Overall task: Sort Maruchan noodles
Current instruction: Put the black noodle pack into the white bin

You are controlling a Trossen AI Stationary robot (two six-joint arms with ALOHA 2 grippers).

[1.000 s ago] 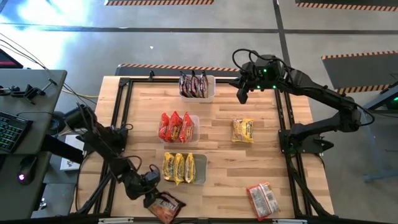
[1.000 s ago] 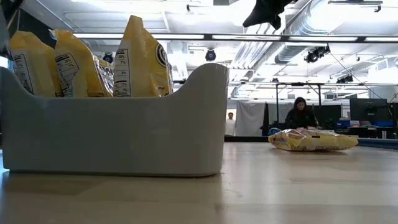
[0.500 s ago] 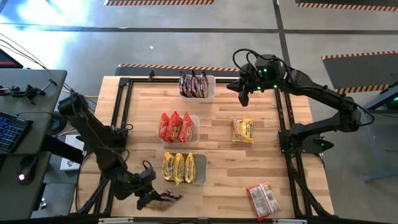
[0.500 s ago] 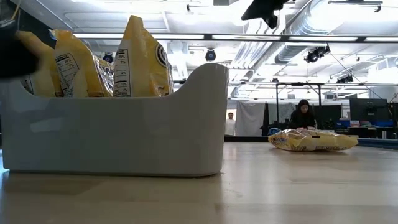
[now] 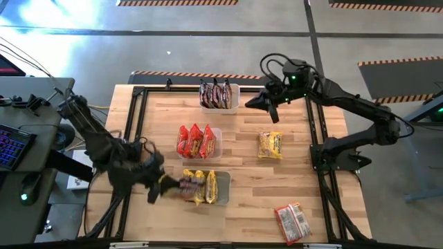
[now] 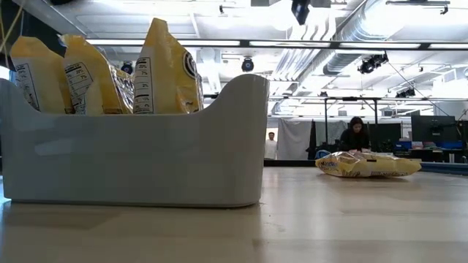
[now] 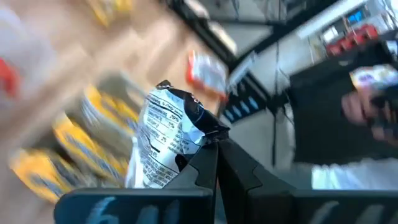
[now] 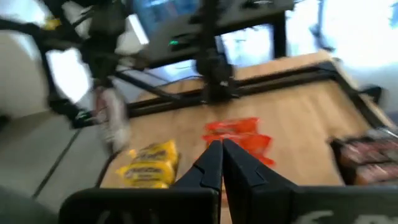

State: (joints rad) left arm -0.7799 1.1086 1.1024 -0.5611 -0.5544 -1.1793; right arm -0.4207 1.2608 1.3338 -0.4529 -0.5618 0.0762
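My left gripper (image 5: 169, 184) is shut on a dark brown Maruchan noodle packet (image 5: 190, 184), blurred, above the left part of the tub of yellow packets (image 5: 202, 187). The left wrist view shows the packet's printed silver back (image 7: 163, 144) beyond the shut fingers (image 7: 217, 149). Red packets stand in the middle tub (image 5: 199, 140) and dark brown ones in the far tub (image 5: 219, 95). A loose yellow packet (image 5: 270, 145) and a loose red packet (image 5: 291, 221) lie flat on the table. My right gripper (image 5: 255, 102) hangs shut and empty, high over the far right part. My left gripper pinches the dark packet between its two fingers at one crumpled edge (image 7: 200, 132). The fingers come from the table's left, slanting a little downward. The packet sticks out past the fingertips, lifted clear of the table and above the yellow tub.
In the low view the yellow tub's white wall (image 6: 146, 153) fills the left half, and the loose yellow packet (image 6: 367, 164) lies beyond on bare wood. A black frame rail (image 5: 138, 93) borders the table. A desk with a keyboard (image 5: 14, 145) stands off the left edge.
My left gripper has risen from the table's near edge with the dark packet and swung toward the far side, so the packet went from lying on the wood to hanging over the yellow tub. My right gripper has turned at the wrist, staying in place.
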